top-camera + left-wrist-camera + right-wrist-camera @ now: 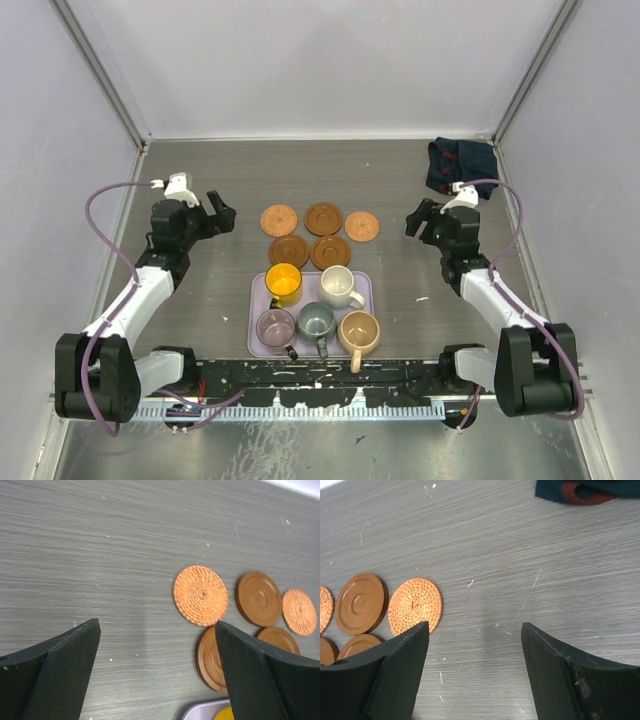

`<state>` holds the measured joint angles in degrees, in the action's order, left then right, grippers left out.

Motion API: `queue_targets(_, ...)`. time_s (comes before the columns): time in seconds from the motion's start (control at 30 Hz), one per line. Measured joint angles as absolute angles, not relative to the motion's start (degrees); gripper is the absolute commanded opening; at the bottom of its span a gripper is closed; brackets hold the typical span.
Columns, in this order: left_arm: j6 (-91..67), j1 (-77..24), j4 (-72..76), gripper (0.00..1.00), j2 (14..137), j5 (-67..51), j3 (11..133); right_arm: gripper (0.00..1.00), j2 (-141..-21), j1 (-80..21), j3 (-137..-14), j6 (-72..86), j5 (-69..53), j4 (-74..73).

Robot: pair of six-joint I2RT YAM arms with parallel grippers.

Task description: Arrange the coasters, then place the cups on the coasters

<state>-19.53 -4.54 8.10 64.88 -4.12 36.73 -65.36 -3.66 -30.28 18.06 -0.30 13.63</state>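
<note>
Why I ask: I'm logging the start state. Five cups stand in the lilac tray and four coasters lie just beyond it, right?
Not quite: five coasters, not four, lie just beyond the lilac tray, as the top external view shows. The five cups do stand in the tray.

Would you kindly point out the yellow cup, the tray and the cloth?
yellow cup (pixel 284 283), top view, its inside.
tray (pixel 364 282), top view, far right corner.
cloth (pixel 458 165), top view, its middle.
</note>
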Motion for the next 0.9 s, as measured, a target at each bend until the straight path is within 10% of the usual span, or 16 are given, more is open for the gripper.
queue_targets(0.23, -17.1, -8.7, 8.0, 0.98, 71.0, -10.6, 37.3, 0.7, -72.9, -15.0, -36.1, 14.4, 2.5, 12.9)
queue_targets(0.43, -17.4, -12.1, 9.1, 0.98, 77.7, -14.0, 40.0, 0.21, -80.6, -21.4, -42.9, 11.2, 3.8, 12.8)
queue_targets(0.9, -20.8, -12.6, 10.5, 0.98, 93.9, -23.3, 51.6, 0.18, -93.0, -22.6, -51.7, 9.3, 1.6, 10.8)
